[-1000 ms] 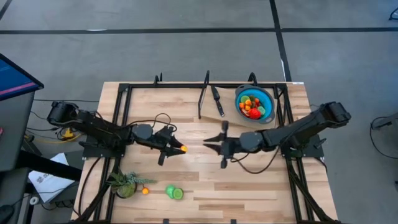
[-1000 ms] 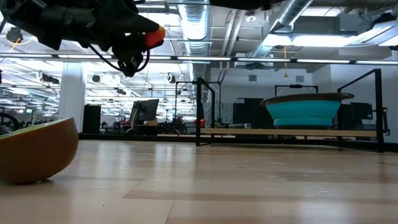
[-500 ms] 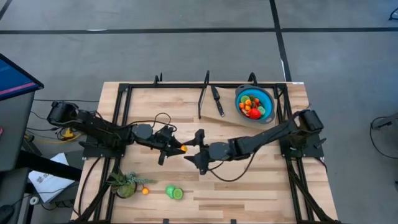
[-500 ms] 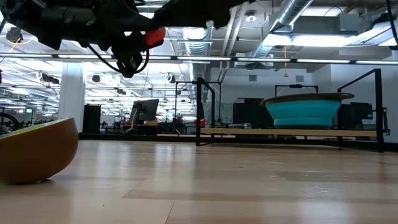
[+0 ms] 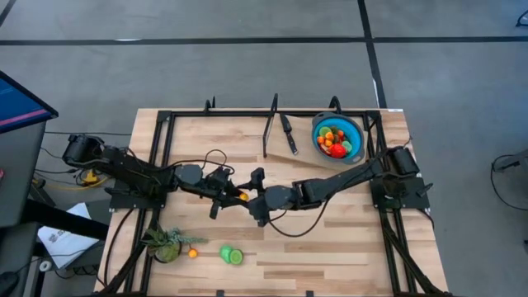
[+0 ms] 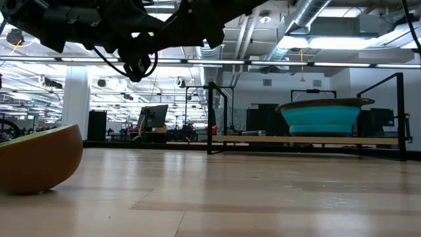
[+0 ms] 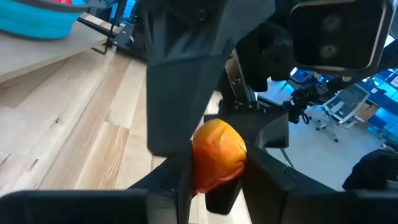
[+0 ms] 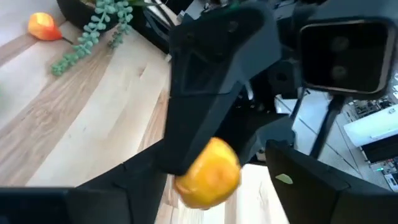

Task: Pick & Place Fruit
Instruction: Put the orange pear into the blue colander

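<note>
Wooden slats make up the pale table [image 5: 330, 239], ringed by a black metal frame. Both dark arms meet near its centre: the left gripper [image 5: 233, 195] reaches from nine o'clock, its jaws clamped on a small orange toy fruit [image 5: 243, 197], held above the boards. The right gripper [image 5: 255, 195] comes from three o'clock, its jaws spread on either side of that same fruit, just beside it. A round blue bowl [image 5: 350, 131] at one o'clock holds red, orange and green fruit. At seven o'clock sits a spiky green plant [image 5: 164, 242], with a small orange fruit [image 5: 192, 253] and two green ones [image 5: 231, 256] beside it. A black-handled knife [image 5: 288, 134] lies at twelve.
</note>
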{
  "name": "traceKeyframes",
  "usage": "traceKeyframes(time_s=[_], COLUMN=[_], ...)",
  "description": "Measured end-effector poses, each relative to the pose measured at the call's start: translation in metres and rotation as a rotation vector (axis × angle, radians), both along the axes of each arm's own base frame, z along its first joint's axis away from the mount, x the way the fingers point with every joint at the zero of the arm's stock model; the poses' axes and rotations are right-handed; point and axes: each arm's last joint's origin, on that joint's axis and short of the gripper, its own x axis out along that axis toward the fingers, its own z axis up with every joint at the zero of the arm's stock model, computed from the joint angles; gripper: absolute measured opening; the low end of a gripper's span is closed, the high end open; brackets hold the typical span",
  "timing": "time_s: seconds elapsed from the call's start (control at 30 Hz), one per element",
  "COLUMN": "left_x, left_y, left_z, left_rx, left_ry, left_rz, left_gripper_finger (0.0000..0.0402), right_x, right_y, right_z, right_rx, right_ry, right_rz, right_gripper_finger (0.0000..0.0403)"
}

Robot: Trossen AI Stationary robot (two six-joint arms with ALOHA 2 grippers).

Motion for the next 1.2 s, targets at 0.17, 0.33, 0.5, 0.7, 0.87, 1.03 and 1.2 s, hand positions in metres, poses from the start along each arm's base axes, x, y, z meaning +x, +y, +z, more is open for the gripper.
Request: traceKeyframes(time_s=[0.17,0.33,0.5,0.7,0.87,1.03,1.2], left_x=[0.000,0.000,0.000,0.000,0.000,0.001,-0.001], left_y=[0.000,0.000,0.000,0.000,0.001,0.004,0.013], left_z=[0.000,0.001,0.001,0.000,-0.001,-0.001,0.006], left_rx=[0.000,-0.027,-0.034,-0.021,0.003,0.020,0.084], left_ry=[0.000,0.000,0.002,0.006,0.012,0.001,-0.042], left_rz=[-0.001,0.007,0.003,0.003,0.034,0.080,0.112], left_gripper_finger=[0.0104,0.0104,0.0104,0.0109,0.0146,0.0210,0.0258], right_x=[-0.001,-0.002,-0.002,-0.002,-0.002,-0.002,-0.008], right_y=[0.000,0.000,0.000,0.001,0.001,0.002,0.001], right_z=[-0.001,-0.001,0.000,-0.001,-0.001,-0.001,0.002], right_rx=[-0.004,-0.029,-0.028,-0.006,0.003,0.001,0.024], right_ry=[0.016,0.022,0.022,0.021,0.023,0.028,0.060], right_rz=[0.001,-0.012,-0.009,0.001,0.005,0.008,-0.006], right_gripper_finger=[0.0194,0.0122,0.0107,0.0105,0.0098,0.0097,0.0097])
